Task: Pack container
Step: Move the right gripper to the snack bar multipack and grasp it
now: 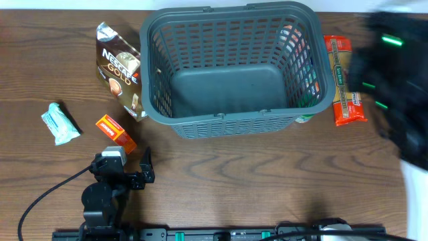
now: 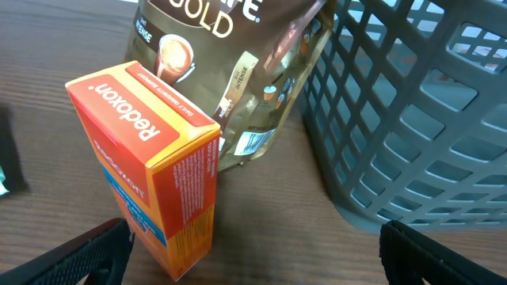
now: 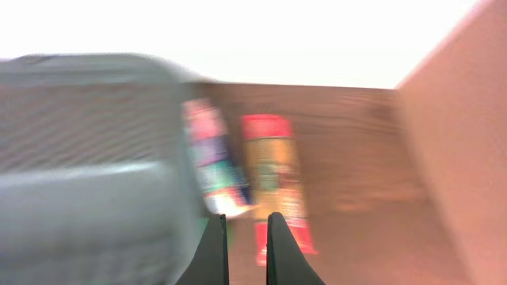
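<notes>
Table: brown wood; one, carrying everything below.

Container: one dark grey lattice basket, upright at the far middle of the table, with nothing on its floor.

Container against left gripper: the lattice wall fills the right of the left wrist view, ahead and to the right of the jaws and apart from them. From overhead the gripper sits near the basket's front left corner, with bare wood between.

Container against right gripper: a blurred grey corner takes up the left of the right wrist view, ahead and left of the fingertips. From overhead the right arm is a dark smear near the basket's right end.

Left gripper state: jaws spread wide, gripping nothing.

Right gripper state: fingers close together with a narrow gap showing, nothing between them.

Coffee bag: one, brown and gold, lying against the basket's left wall.

Long packet: one, orange-red, lying just right of the basket.

Colourful packet: one, wedged between the basket's right wall and the long packet; too blurred to read.

Orange box: one, marked Redoxon, just ahead of the left jaws and beside the coffee bag.

Mint packet: one, left of the orange box and well away from the basket.
</notes>
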Motion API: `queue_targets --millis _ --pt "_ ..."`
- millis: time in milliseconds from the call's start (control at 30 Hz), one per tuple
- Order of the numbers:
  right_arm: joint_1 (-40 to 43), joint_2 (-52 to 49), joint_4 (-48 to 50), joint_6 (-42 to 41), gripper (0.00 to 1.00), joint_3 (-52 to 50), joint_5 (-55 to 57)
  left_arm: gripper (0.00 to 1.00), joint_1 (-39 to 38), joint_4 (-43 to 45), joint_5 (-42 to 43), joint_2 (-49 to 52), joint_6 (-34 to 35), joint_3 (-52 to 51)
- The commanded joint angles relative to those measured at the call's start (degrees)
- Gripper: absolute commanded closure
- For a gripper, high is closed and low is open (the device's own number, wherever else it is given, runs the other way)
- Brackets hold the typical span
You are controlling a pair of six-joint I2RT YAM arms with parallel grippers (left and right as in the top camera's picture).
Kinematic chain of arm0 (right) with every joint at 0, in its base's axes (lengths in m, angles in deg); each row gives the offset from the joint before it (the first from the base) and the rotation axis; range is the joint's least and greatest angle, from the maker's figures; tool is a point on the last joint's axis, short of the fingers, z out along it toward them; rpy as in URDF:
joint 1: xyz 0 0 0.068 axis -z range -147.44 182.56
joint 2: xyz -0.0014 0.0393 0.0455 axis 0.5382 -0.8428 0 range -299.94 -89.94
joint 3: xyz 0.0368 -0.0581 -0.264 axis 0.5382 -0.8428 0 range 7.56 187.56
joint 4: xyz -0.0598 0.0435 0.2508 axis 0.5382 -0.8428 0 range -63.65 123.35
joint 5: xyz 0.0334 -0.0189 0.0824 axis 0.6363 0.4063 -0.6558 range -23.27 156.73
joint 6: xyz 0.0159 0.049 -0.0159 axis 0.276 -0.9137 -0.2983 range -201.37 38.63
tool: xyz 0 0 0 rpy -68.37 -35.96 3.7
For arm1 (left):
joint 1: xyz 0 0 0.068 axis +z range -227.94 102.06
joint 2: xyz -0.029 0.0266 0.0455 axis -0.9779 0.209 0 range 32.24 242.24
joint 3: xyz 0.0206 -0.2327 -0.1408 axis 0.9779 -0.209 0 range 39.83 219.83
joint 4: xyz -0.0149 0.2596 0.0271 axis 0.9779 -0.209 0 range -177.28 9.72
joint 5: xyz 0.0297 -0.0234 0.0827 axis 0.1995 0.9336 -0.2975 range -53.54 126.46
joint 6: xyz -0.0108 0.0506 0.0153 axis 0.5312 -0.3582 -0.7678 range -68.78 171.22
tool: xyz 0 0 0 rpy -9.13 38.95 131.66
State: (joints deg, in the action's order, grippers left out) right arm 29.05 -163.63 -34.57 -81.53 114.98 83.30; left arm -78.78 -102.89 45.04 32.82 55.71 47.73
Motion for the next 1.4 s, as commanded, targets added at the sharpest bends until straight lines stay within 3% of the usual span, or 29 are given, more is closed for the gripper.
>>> queue_targets --millis 0,67,200,367,567,967,1367 --pt "10.4 -2.8 -0.7 3.4 0.98 -0.7 -0.4 0.02 0.3 -0.2 -0.3 -0.3 0.1 -1.1" --pt "21.6 -5.5 0.4 5.4 0.96 -1.0 -11.3 0.02 0.3 -0.2 -0.3 -0.3 0.1 -1.1" --pt "31.8 -11.3 2.3 11.1 0.85 -1.0 -27.1 0.01 0.3 -0.2 -0.3 -0.3 0.1 -1.1" --pt "33.8 -20.7 2.6 20.2 0.53 -1.0 -32.7 0.01 0.3 -0.2 -0.3 -0.3 0.1 -1.1" --pt "32.0 -32.0 6.1 26.6 0.28 -1.0 -40.2 0.01 0.3 -0.2 -0.3 -0.3 0.1 -1.1" --pt "20.6 -47.5 18.1 28.8 0.27 -1.0 -40.9 0.02 0.3 -0.2 -0.3 -0.3 0.1 -1.1" --pt "11.0 -54.9 25.4 27.9 0.26 -1.0 -28.9 0.01 0.3 -0.2 -0.3 -0.3 0.1 -1.1"
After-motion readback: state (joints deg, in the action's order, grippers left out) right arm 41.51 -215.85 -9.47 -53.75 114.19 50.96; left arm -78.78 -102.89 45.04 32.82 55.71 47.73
